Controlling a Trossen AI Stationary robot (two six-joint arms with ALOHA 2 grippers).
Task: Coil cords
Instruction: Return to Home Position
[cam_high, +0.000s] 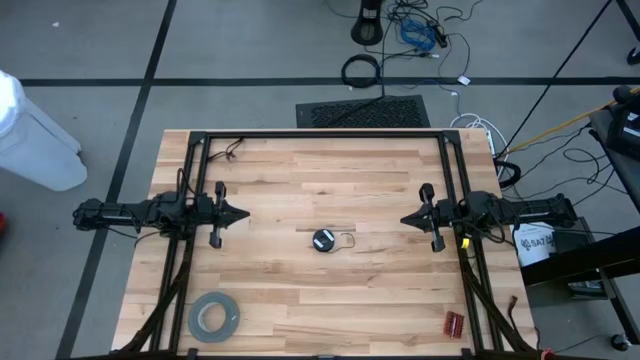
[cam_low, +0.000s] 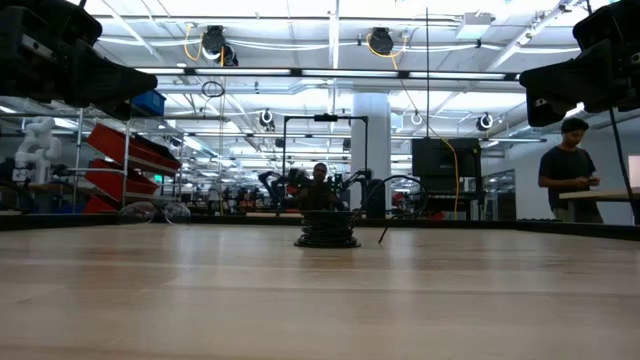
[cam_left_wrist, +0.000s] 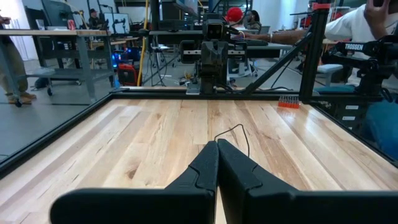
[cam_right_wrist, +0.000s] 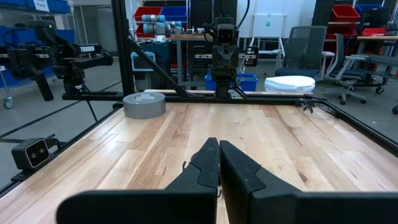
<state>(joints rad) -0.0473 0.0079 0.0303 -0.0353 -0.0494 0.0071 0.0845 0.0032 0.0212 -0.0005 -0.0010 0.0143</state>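
Cords (cam_high: 323, 240) lie coiled on the bench (cam_high: 300, 300), midway between left end effector (cam_high: 241, 213) and right end effector (cam_high: 406, 218), both closed together.

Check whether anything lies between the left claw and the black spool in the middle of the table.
Nothing visible does. Only bare table lies between the left claw and the spool. The tape roll sits well off that line, near a table corner on the left arm's side.
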